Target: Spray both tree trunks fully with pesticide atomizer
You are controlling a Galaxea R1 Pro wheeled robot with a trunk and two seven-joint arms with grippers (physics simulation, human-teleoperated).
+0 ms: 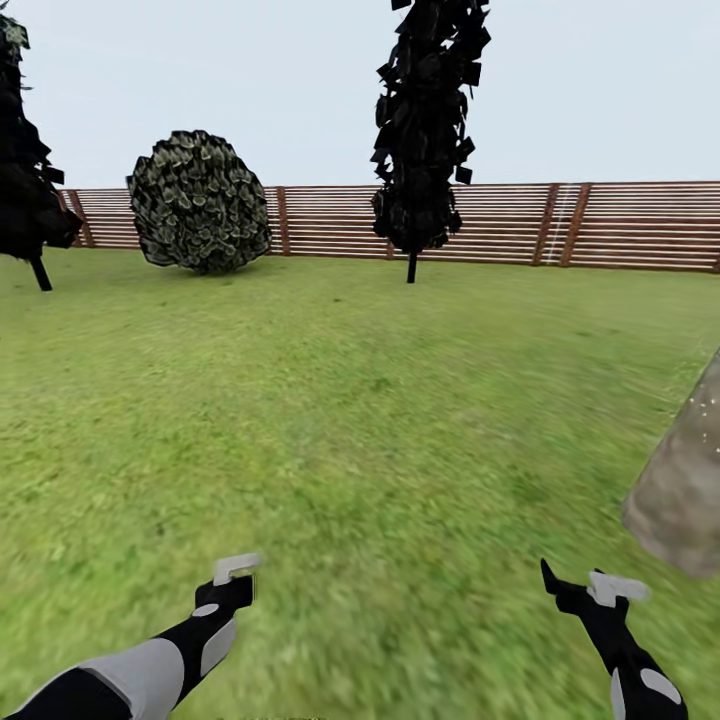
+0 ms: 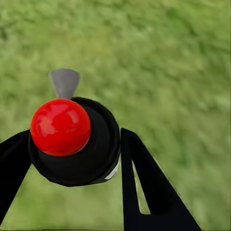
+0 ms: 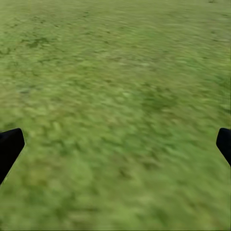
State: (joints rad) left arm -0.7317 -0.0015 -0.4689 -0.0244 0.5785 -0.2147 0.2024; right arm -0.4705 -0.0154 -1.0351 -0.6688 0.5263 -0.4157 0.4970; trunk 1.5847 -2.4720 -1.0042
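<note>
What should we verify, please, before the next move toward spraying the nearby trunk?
1. Atomizer held in the left pincer: ok, fingers flank its black body.
2. Grey nozzle aimed at a trunk: not ok, it faces grass.
3. Tree trunk within sight: ok, at the head view's right edge.
4. Right pincer free: ok, open over the lawn.
5. Second tree located: ok, a tall dark one stands by the fence.
</note>
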